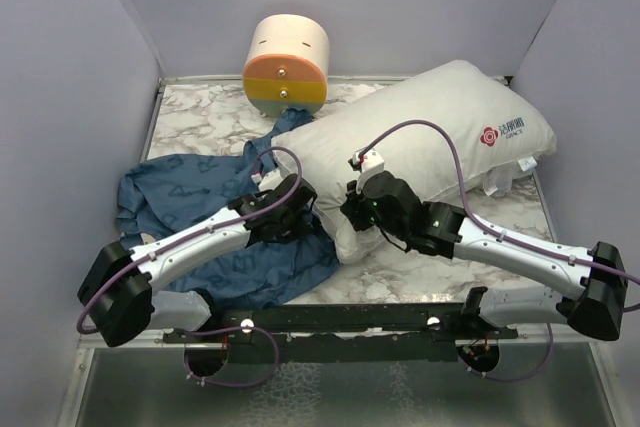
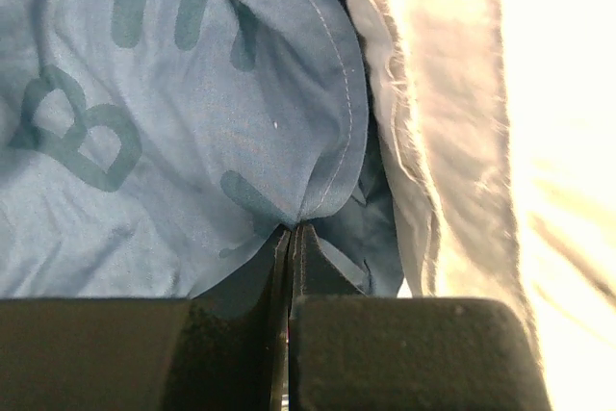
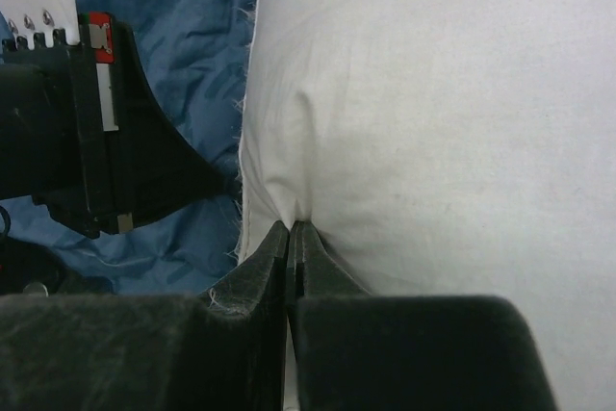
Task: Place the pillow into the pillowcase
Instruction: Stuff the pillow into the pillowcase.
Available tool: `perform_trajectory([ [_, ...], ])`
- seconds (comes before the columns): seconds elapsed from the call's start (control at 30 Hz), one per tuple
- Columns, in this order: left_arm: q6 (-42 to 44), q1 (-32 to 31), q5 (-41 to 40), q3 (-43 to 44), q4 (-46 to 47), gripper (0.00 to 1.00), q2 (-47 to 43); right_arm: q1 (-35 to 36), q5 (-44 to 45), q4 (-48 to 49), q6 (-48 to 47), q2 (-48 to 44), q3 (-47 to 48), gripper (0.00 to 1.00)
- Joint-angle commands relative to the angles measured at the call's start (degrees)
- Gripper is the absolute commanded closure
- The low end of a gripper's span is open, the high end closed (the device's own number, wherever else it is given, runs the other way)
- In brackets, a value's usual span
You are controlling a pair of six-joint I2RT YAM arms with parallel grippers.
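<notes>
The white pillow [image 1: 440, 127] lies diagonally across the right half of the table, its printed label end at the far right. The blue pillowcase [image 1: 190, 197] is crumpled on the left, its edge against the pillow's near-left end. My left gripper [image 1: 300, 209] is shut on a fold of the pillowcase [image 2: 192, 122] right beside the pillow [image 2: 452, 141]. A pinch of pillow fabric [image 3: 433, 93] near its left corner sits in my right gripper [image 1: 352, 215], which is shut. In the right wrist view the left gripper's fingers [image 3: 144, 161] show against the blue cloth [image 3: 192, 36].
A cream-and-orange cylinder [image 1: 286, 65] stands at the back of the marble table [image 1: 200, 117]. Grey walls close in on the left, right and back. White tags [image 1: 505, 179] hang off the pillow's far right end.
</notes>
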Motion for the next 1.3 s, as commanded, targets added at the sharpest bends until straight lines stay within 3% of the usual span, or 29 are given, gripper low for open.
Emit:
perform_trajectory([
  [0.0,5.1,-0.2,-0.1,-0.4,-0.1,1.0,-4.9,-0.5,-3.6,3.6,-0.5,0.3,-0.5,0.99],
  [0.37,11.4,-0.2,4.3,0.8,3.1,1.0,-18.3,-2.2,-3.7,5.0,-1.1,6.6,3.5,0.99],
  [0.63,13.9,-0.2,6.6,-0.1,3.8,1.0,-25.1,-3.8,-5.7,3.4,-1.5,5.7,2.8,0.99],
  [0.93,12.7,-0.2,11.7,-2.7,-3.6,1.0,-30.3,-4.7,-4.0,-0.2,-4.0,0.0,0.7,0.98],
  [1.27,9.6,-0.3,14.7,-5.9,-7.4,1.0,-35.4,-4.8,-12.3,-2.3,-8.4,-0.3,0.3,0.95],
])
